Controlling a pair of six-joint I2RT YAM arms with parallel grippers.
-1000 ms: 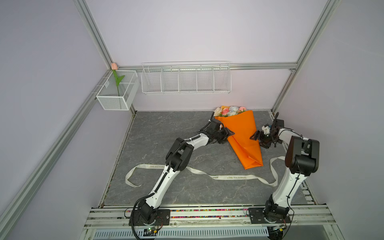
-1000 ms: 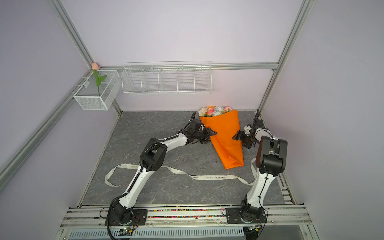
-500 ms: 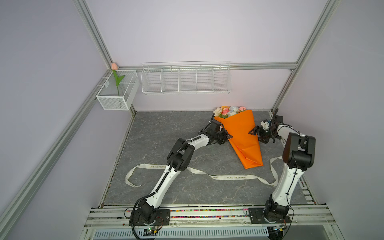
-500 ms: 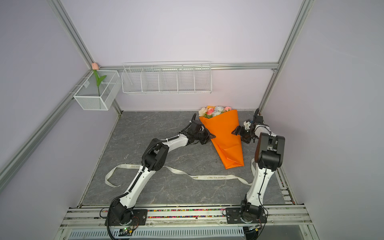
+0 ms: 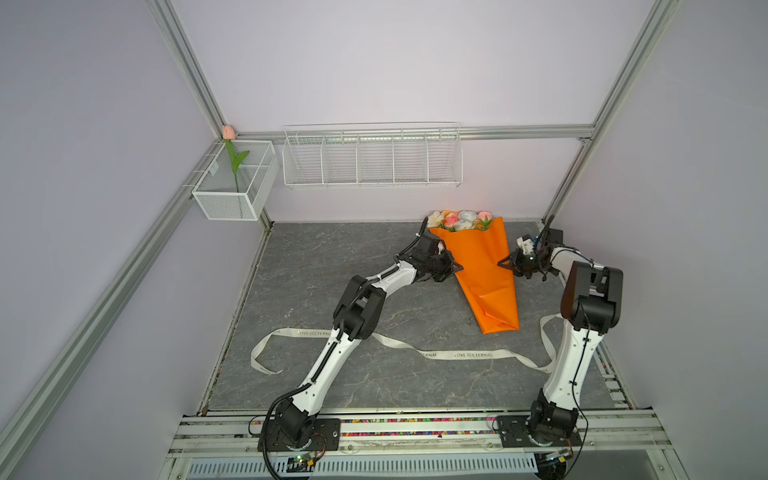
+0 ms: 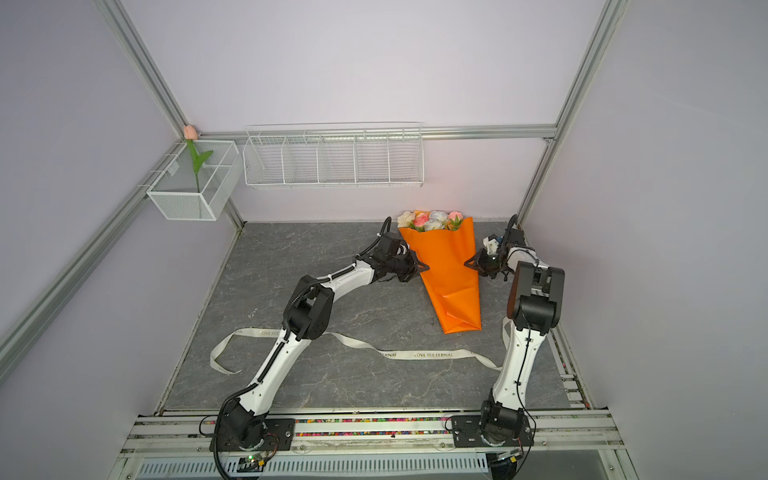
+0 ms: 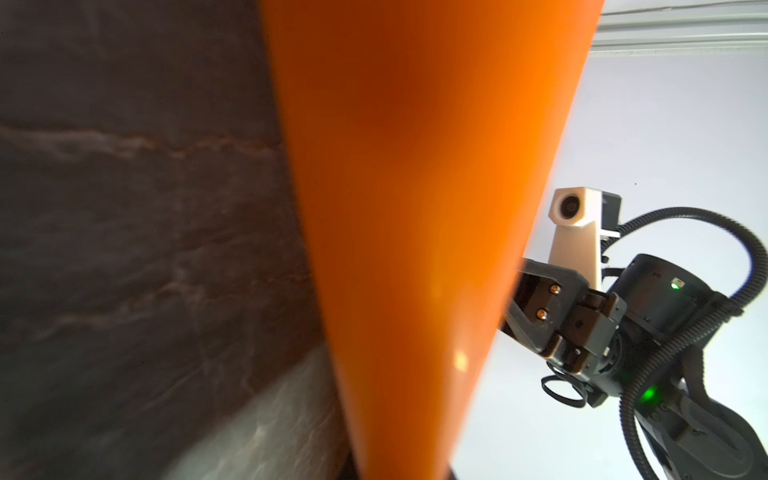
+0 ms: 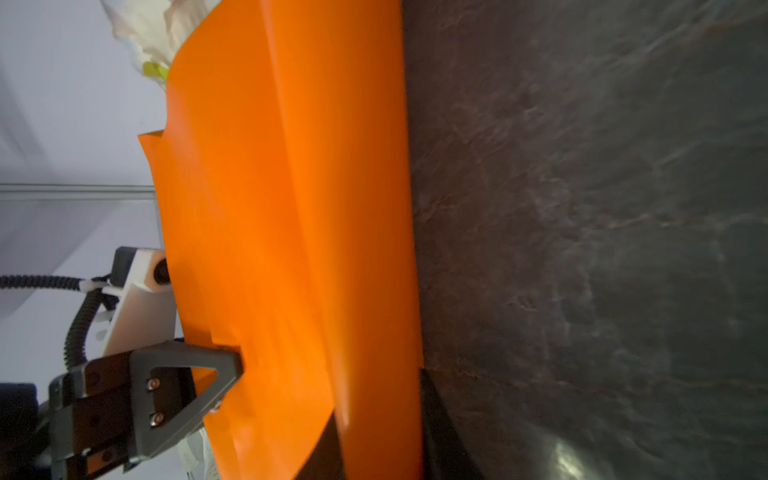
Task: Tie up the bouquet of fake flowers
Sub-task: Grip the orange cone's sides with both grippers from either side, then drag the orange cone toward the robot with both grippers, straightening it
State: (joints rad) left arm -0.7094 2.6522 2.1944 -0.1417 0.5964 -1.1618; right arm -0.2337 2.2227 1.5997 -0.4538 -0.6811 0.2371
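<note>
Note the bouquet of fake flowers (image 5: pixel 463 220) lying flat at the far right of the grey tabletop (image 5: pixel 332 257), blooms toward the far wall, sleeved in orange wrapping paper (image 5: pixel 484 278) tapering to a folded near end. At the paper's left edge, about halfway along, find the left gripper (image 5: pixel 457 268), jaws closed on a fold of the paper, with orange visible through the finger's triangular frame in the right wrist view. Opposite, at the right edge, find the right gripper (image 5: pixel 502 262), tip touching the paper. Cannot tell jaws open or closed, with the tips hidden behind the paper in the left wrist view. Nearer, see a cream printed ribbon (image 5: pixel 457 355) loose across the tabletop, apart from the bouquet. On the left wall, note a white mesh basket (image 5: pixel 237 203) holding a single pink tulip (image 5: pixel 227 132); on the far wall, a wire shelf (image 5: pixel 374 166).
</note>
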